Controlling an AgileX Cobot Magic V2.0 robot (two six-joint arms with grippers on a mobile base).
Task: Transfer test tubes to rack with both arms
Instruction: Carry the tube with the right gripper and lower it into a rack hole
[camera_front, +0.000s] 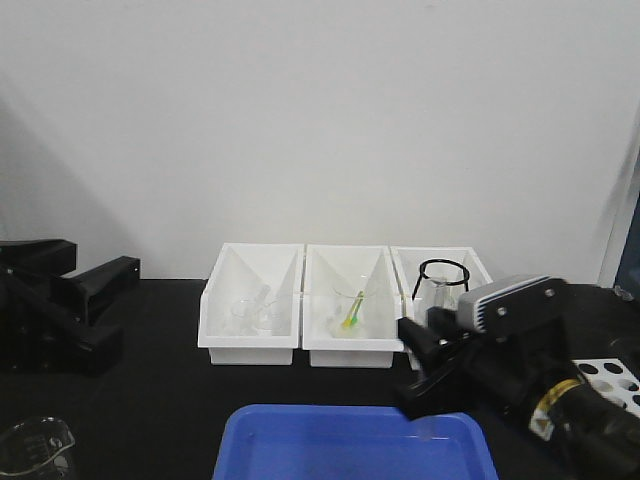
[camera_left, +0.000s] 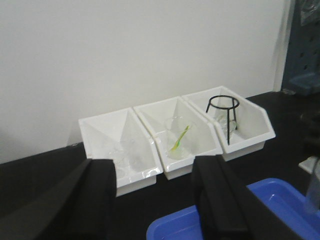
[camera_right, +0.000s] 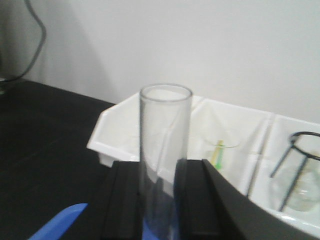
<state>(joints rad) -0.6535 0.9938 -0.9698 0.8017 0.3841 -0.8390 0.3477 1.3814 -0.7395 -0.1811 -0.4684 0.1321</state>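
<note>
- Test tube (camera_right: 165, 145) stands upright, clamped between the right gripper's (camera_right: 161, 200) fingers, over the far right edge of the blue tray (camera_front: 330, 450).
- Rack (camera_front: 612, 378) sits to the right of that arm, partly hidden behind it.
- Left gripper (camera_left: 155, 200) has its fingers apart with nothing between them.
- Three white bins (camera_front: 345, 350) stand in a row by the wall, beyond the tray.
</note>
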